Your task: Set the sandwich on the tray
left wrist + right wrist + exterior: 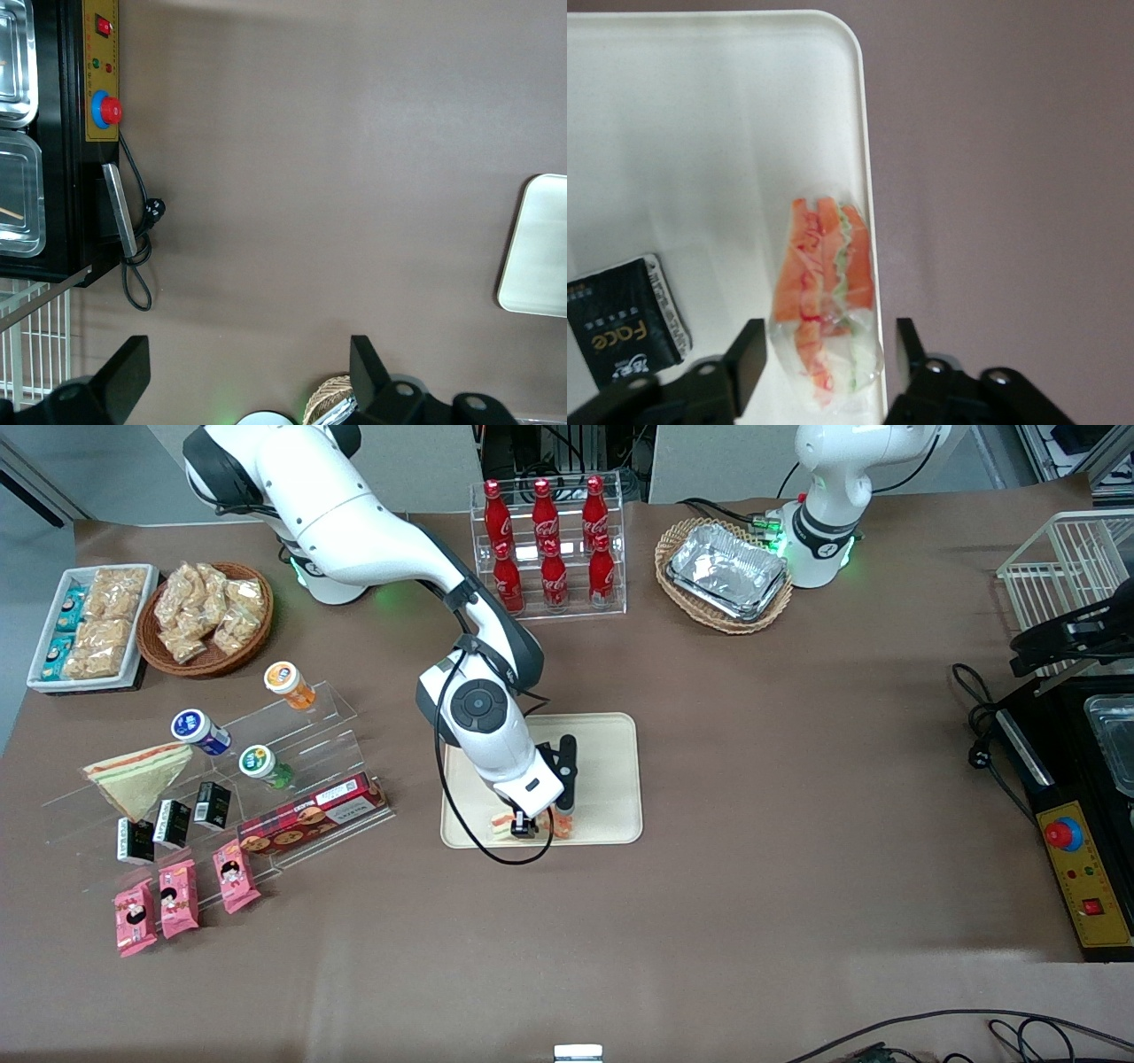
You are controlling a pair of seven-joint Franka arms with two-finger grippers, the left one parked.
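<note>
- The gripper [534,825] hangs low over the tray [611,779], a little left of the front frame's centre, at the tray's edge nearest the camera.
- Its fingers [749,359] stand apart, one on each side of the sandwich [826,292], with a visible gap to the wrap; nothing is clamped.
- The sandwich lies on the tray along its rim, filling edge up. In the front view the arm's wrist covers most of it, so only orange ends peek out.
- A small black packet [625,323] lies on the tray beside the sandwich, partly cut off by the frame edge.
- A paler sandwich [142,775] sits on the clear stand at the front frame's left.
</note>
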